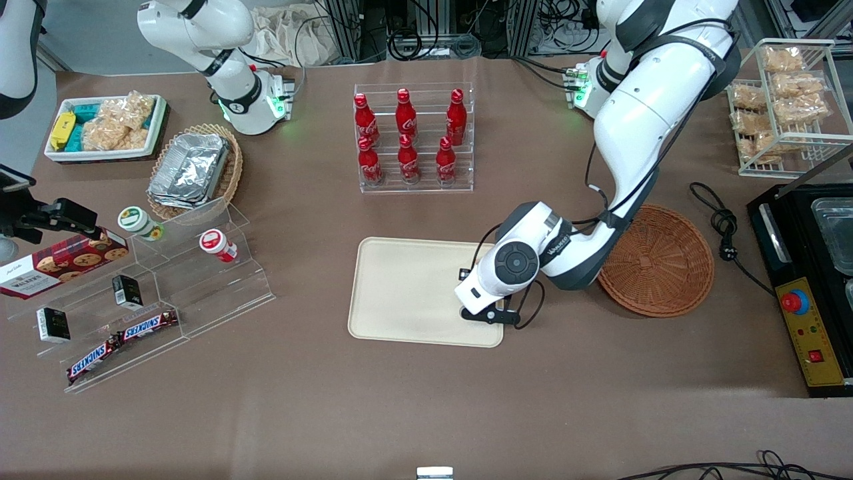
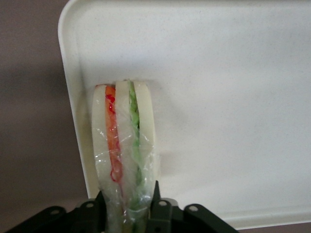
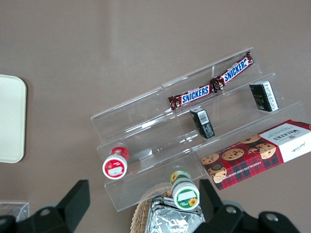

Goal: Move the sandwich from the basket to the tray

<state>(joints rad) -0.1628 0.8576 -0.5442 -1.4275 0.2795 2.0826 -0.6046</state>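
Left to right in the front view: acrylic steps (image 1: 160, 287) with Snickers bars (image 1: 123, 340) at lower left, foil containers (image 1: 190, 170) in a tan basket above them. Cola bottles (image 1: 408, 137) in a clear rack, upper centre. Below that the tray (image 1: 406, 293), cream, flat on the brown bench (image 1: 400, 413). Working arm reaches down over the tray's right-hand edge in the frame; its pincer (image 1: 490, 315) hangs low over the middle of that edge. Basket (image 1: 660, 260), reddish-brown, just beside the tray, centre right of the frame, looks empty now.

Wrist view: pincer (image 2: 130, 206) clenched on the sandwich (image 2: 125, 145), fingers (image 2: 156, 196) pinching the wrapped wedge at its narrow end. Sandwich hangs over the tray (image 2: 218, 97) close to its rim, shadow tight under it; touching or just above, can't tell.

Progress: pick from basket done, carry done. Left: set it down if not down already, let go, lift clear. Nearly finished, I'd judge.
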